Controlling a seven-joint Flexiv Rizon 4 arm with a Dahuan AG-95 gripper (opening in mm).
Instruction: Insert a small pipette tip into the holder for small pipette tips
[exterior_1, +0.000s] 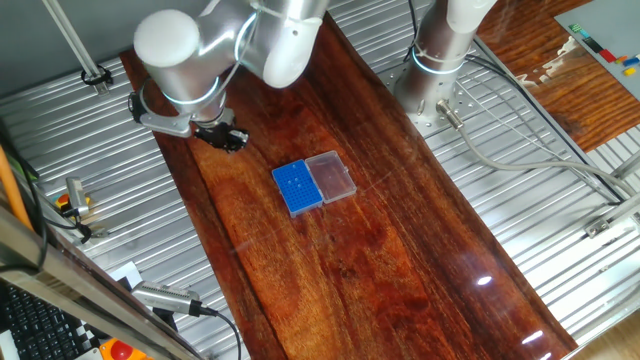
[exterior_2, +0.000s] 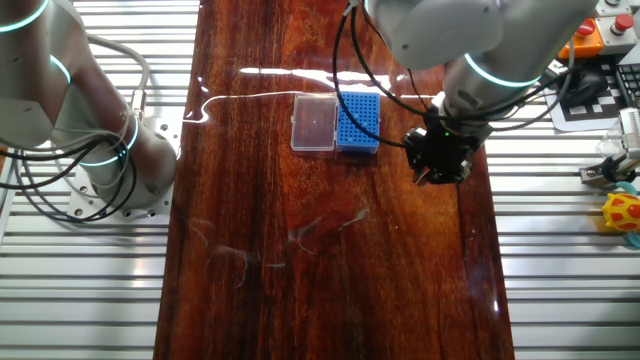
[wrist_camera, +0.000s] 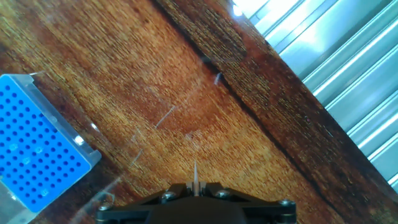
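The holder for small pipette tips (exterior_1: 298, 187) is a small bright-blue rack with a grid of holes, and its clear pinkish lid (exterior_1: 331, 176) lies open beside it. It also shows in the other fixed view (exterior_2: 360, 123) and at the left edge of the hand view (wrist_camera: 34, 146). My gripper (exterior_1: 224, 136) hovers over the wooden table, away from the rack. In the hand view the jaws stand closed on a thin clear pipette tip (wrist_camera: 196, 175) that points out from between them. The gripper shows in the other fixed view (exterior_2: 440, 160) to the right of the rack.
A second robot base (exterior_1: 437, 75) stands on the ribbed metal surface beside the wooden board (exterior_1: 380, 260). Cables (exterior_2: 90, 150) run around the base. Ribbed metal (wrist_camera: 336, 56) borders the board's edge near my gripper.
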